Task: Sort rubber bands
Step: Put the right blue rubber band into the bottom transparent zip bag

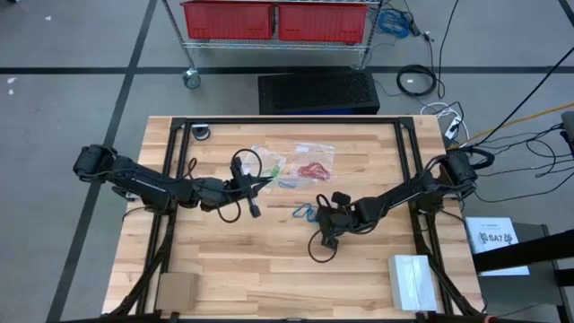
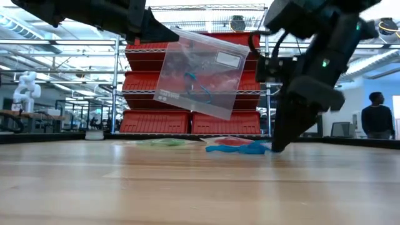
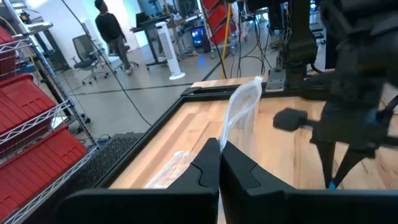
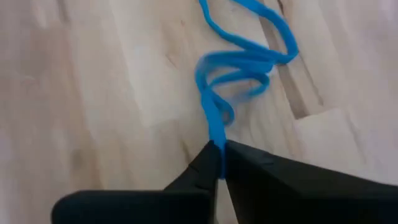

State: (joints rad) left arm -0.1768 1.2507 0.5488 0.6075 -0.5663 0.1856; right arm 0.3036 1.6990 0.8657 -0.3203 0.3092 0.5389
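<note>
A blue rubber band (image 4: 239,62) is pinched mid-table by the right gripper (image 4: 217,152); a clear bag (image 2: 200,72) is held pinched aloft by the left gripper (image 3: 219,155); sorting looks partly done.

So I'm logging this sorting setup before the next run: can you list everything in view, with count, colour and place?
blue rubber bands: small tangle, blue, on the table at the right hand's tips
red rubber bands: small pile, red, inside a clear bag near the table's far middle
green rubber bands: small pile, green, left of the red pile
clear zip bags: at least two, clear, one held up above the table with a few blue bands inside
table: one, light wood
white box: one, white, table's near right corner
red bins: red, on a wire rack beyond the table
left hand: shut on a clear zip bag
right hand: shut on a strand of the blue rubber bands
</note>
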